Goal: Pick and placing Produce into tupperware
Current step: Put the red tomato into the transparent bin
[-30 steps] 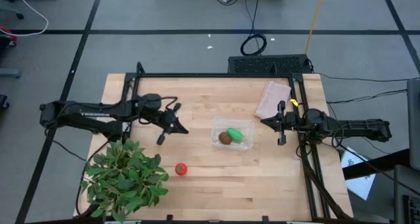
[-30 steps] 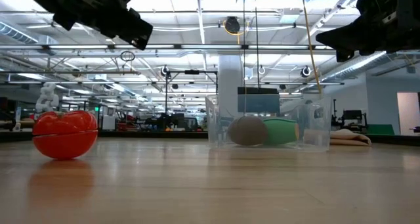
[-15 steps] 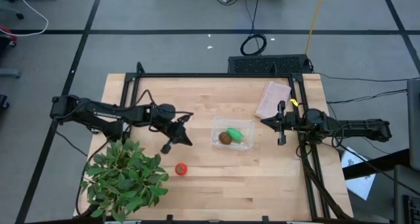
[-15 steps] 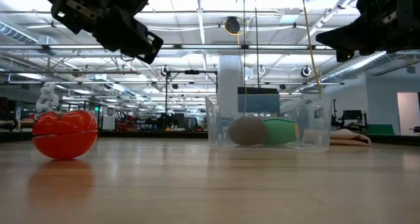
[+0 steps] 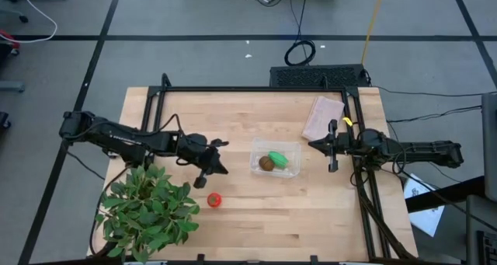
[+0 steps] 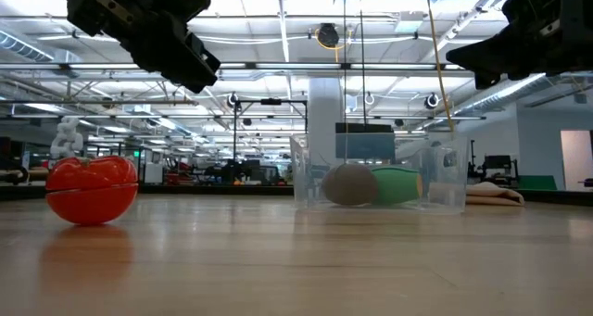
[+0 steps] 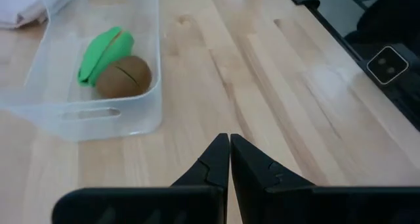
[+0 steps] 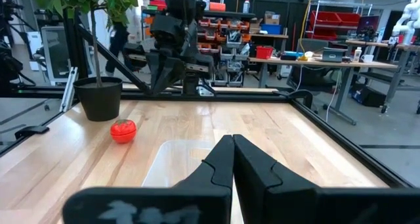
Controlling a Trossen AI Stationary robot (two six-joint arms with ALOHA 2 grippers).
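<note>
The clear tupperware (image 5: pixel 275 159) stands on the table with the brown kiwi (image 5: pixel 266 163) and the green piece (image 5: pixel 279 159) inside; both show through its wall in the left wrist view, kiwi (image 7: pixel 123 76), green piece (image 7: pixel 104 52). The red tomato (image 5: pixel 214 200) rests on the wood near the plant, also seen as tomato (image 6: pixel 92 189) and tomato (image 8: pixel 123 131). My left gripper (image 5: pixel 210 171) hangs shut above the table, between tomato and tupperware, its fingers (image 7: pixel 229 159) closed together. My right gripper (image 5: pixel 333 146) waits shut at the table's right edge.
A large leafy potted plant (image 5: pixel 147 210) fills the near left corner, close to the tomato. A pinkish-tan folded cloth lies at the far right. A black frame rail (image 5: pixel 256 89) runs along the far and right sides. Bare wood lies near the middle and near right.
My left gripper has moved from beside the table's left middle toward the near edge and slightly right, coming closer to the tomato, and has dipped a little. The tomato, tupperware and right arm have stayed put.
</note>
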